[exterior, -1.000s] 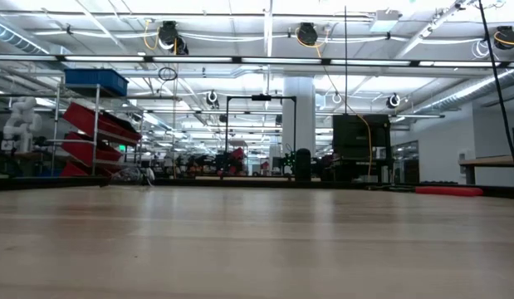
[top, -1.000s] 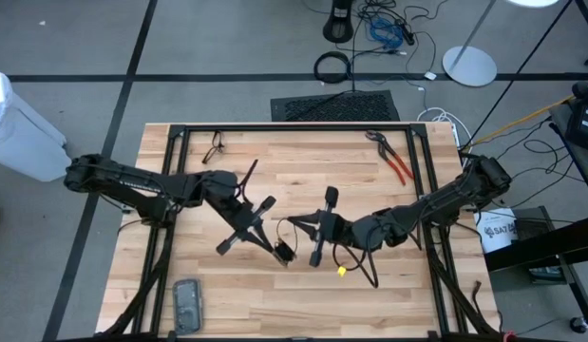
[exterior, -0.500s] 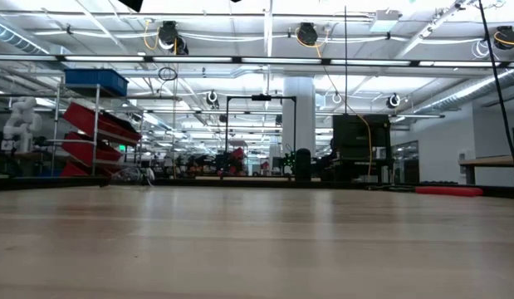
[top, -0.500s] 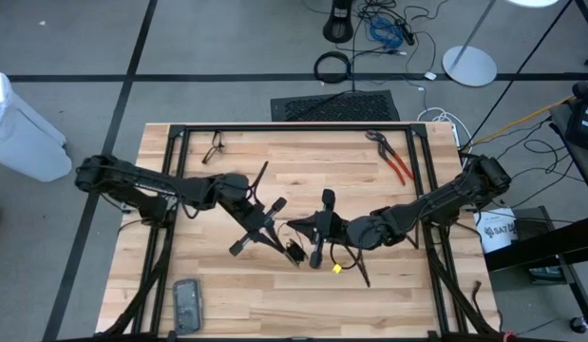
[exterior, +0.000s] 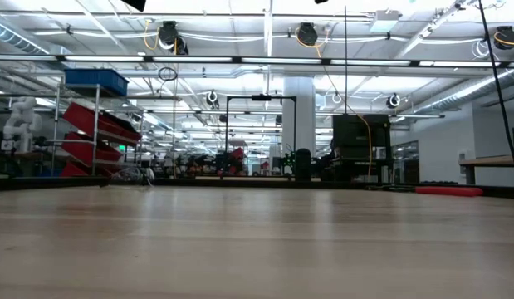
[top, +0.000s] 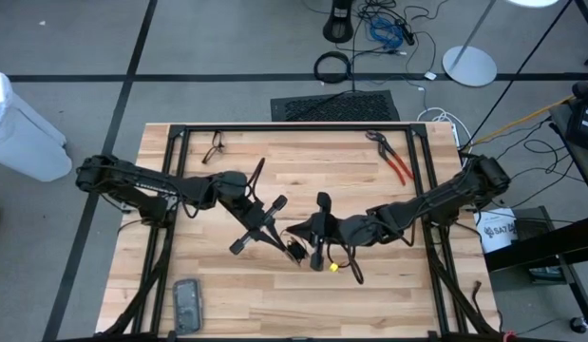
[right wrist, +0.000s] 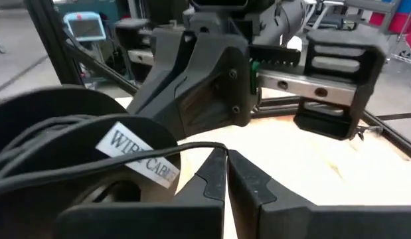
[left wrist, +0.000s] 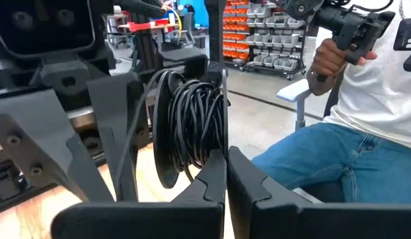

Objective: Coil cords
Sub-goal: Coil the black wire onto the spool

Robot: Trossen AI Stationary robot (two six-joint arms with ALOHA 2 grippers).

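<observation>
A thin black cord is wound on a small black spool (left wrist: 192, 126) that bears a white label (right wrist: 135, 159); in the high view the spool (top: 295, 251) hangs over the table's middle. The loop with a yellow tag is my right arm's own cable. My left gripper (left wrist: 226, 154) comes from the left, shut at the spool. My right gripper (right wrist: 224, 151) faces it from the right, shut on a strand. The low view shows neither gripper. My left gripper pinches the rim of one spool flange (left wrist: 222, 147) between its two fingertips, coming level from the table's left. The spool stands on edge beyond the tips, lifted clear of the table. My right gripper pinches a single strand of the cord (right wrist: 205, 146) where it leaves the spool, between its fingertips, coming nearly level from the table's right. The strand runs in a shallow curve from the spool to the tips.
Red-handled pliers (top: 398, 161) lie at the far right, a small dark wire object (top: 215, 147) at the far left, a flat grey device (top: 187, 302) by the near left edge. Black frame rails (top: 294, 126) border the table. A seated person (left wrist: 351, 133) shows beyond.
My left gripper has carried the spool a little toward the table's right, closer to my right gripper. My right gripper has rolled about its own line and tipped slightly. The yellow tag on my right arm's cable has moved a little toward the left.
</observation>
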